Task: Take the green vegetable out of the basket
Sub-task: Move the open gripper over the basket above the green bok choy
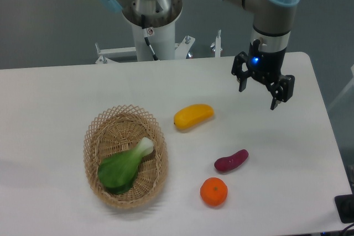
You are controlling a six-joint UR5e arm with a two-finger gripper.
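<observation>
Green vegetable [123,168] lying inside the basket [94,136], leafy end toward the near rim, white stalk pointing up and right. Gripper [258,95] hovering well apart over the table's [55,92] far right, jaws spread wide, holding nothing.

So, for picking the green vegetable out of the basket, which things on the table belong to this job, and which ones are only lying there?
Part of the job:
- green vegetable, lying inside the basket
- basket
- hand, open, above the table and far from the basket

Only lying there:
- yellow fruit
- purple sweet potato
- orange
</observation>
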